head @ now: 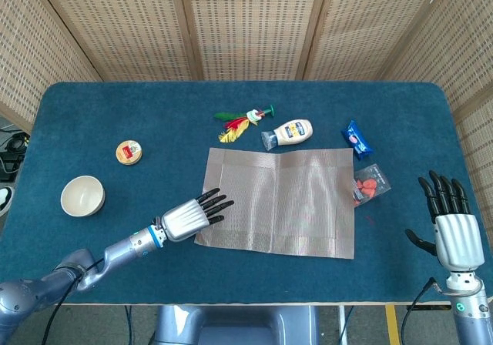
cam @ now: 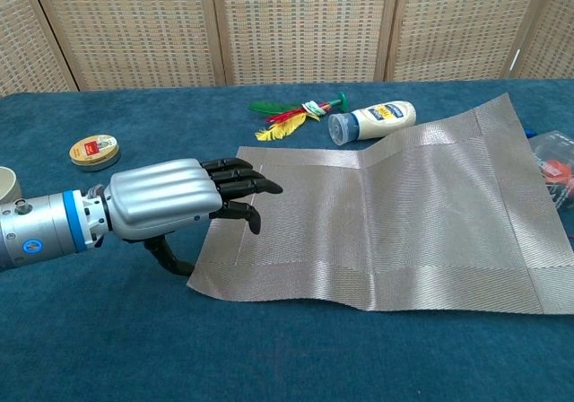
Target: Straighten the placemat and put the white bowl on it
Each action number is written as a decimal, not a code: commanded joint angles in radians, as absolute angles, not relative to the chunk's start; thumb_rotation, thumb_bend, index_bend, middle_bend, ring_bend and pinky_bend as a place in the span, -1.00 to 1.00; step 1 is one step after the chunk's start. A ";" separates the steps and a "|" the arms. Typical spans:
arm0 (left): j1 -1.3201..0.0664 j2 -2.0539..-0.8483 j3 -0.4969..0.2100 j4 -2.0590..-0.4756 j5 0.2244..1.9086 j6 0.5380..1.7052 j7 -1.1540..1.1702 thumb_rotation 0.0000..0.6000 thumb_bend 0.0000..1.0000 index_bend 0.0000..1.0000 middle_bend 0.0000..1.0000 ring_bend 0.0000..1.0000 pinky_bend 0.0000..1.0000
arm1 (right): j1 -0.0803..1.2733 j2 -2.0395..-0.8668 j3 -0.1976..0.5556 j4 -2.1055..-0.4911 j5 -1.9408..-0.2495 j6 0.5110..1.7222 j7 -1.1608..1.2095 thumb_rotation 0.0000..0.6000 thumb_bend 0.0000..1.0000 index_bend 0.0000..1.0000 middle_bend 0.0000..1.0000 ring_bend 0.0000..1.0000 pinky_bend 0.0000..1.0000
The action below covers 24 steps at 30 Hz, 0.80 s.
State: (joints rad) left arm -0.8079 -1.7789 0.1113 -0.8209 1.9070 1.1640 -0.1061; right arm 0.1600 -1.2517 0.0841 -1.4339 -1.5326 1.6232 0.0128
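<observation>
On the blue table [head: 115, 106], both views:

placemat: grey woven placemat [head: 285, 202] lies flat mid-table, edges slightly skewed to the table edge. A crease runs top to bottom through its middle. In the chest view the placemat [cam: 395, 222] has its far right corner lifted a little and its near edge slightly wavy.

left hand: left hand [head: 185, 216] is at the placemat's near-left corner, palm down. Fingers [head: 216, 203] are straight, slightly spread, lying over the mat's left border. In the chest view the left hand [cam: 166, 200] has its fingertips [cam: 256, 185] above the mat and its thumb curled down beside or under the mat's edge; can't tell if it actually pinches the fabric, or whether the fingers touch it.

right hand: right hand [head: 451, 222] is at the table's near-right corner, level, fingers straight and apart, holding nothing. Well apart from the mat. Only the head view shows it.

white bowl: white bowl [head: 82, 195] sits upright on the table, well left of the placemat and left of the left hand. Not on the mat. Only its rim shows at the chest view's left edge [cam: 7, 185].

round tin: small round tin [head: 129, 152] with a red-and-yellow lid, beyond the bowl.

feather toy: red, yellow and green feather toy [head: 243, 120], past the mat's far edge.

bottle: squeeze bottle [head: 289, 134] on its side, just beside the mat's far edge, near the feather toy.

blue packet: blue packet [head: 356, 138] off the mat's far-right corner.

clear bag: clear bag [head: 371, 183] with red pieces, touching or just beside the mat's right edge.
</observation>
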 commanded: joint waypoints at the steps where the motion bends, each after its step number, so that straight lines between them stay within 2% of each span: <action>1: -0.812 -1.777 0.109 -0.835 1.896 1.157 -0.092 1.00 -0.57 -0.42 -1.00 -1.00 -1.00 | 0.158 -1.250 0.086 -1.436 -1.534 1.624 0.013 1.00 -1.00 -0.96 -1.00 -1.00 -1.00; 10: -0.813 -1.775 0.111 -0.875 1.870 1.133 -0.061 1.00 -0.19 -0.34 -1.00 -1.00 -1.00 | 0.152 -1.246 0.089 -1.445 -1.547 1.628 0.015 1.00 -1.00 -0.95 -1.00 -1.00 -1.00; 24: -0.797 -1.785 0.139 -0.871 1.854 1.134 -0.093 1.00 -0.07 0.09 -1.00 -1.00 -1.00 | 0.144 -1.240 0.094 -1.455 -1.561 1.633 0.020 1.00 -1.00 -0.95 -1.00 -1.00 -1.00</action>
State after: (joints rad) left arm -0.7977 -1.7829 0.1387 -0.8736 1.8553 1.1326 -0.0909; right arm 0.1444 -1.2401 0.0944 -1.4551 -1.5609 1.6329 0.0199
